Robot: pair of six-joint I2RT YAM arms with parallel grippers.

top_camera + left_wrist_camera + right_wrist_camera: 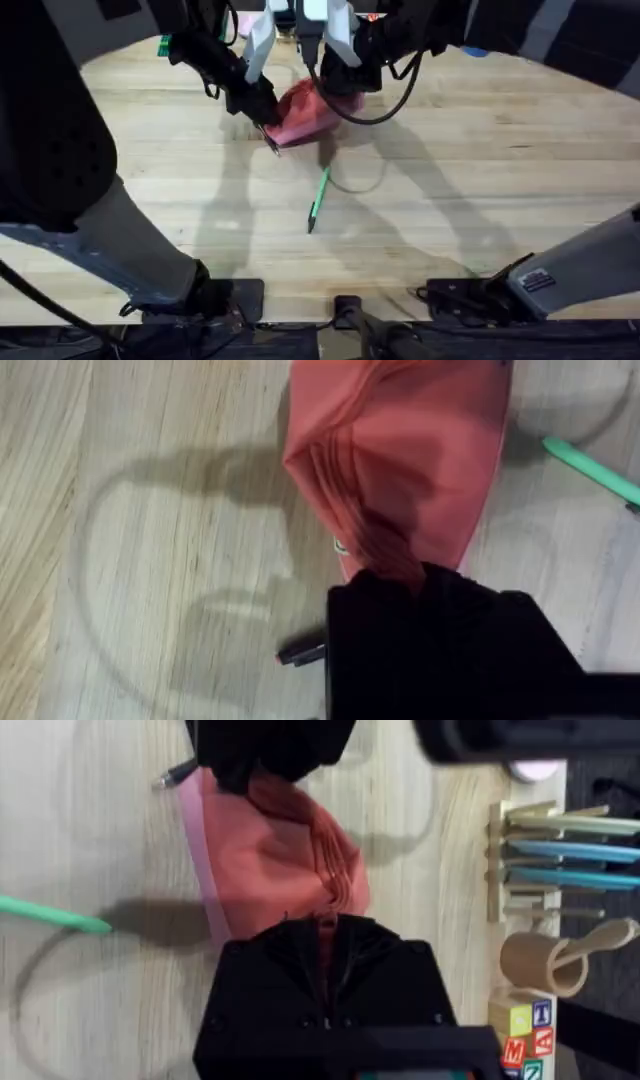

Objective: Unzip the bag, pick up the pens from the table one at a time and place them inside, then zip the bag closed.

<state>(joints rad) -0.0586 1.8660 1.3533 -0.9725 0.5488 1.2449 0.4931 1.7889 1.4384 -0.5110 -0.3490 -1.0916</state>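
While the salmon-pink pouch [308, 112] sits bunched on the far middle of the worktop [480, 190], each arm pinches one end: the left fingers [262, 118] and right fingers [335, 82] are both closed on fabric. To zip cleanly, I judge they should stretch it taut first. The green pen [318, 198] lies nearer, still out.

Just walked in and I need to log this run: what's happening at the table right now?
Both arms are working on the salmon-pink bag at the far middle of the table. The left gripper is clamped on one end of it and the right gripper on the other, with the fabric bunched between them. A green pen lies on the table nearer the bases, not yet picked up.
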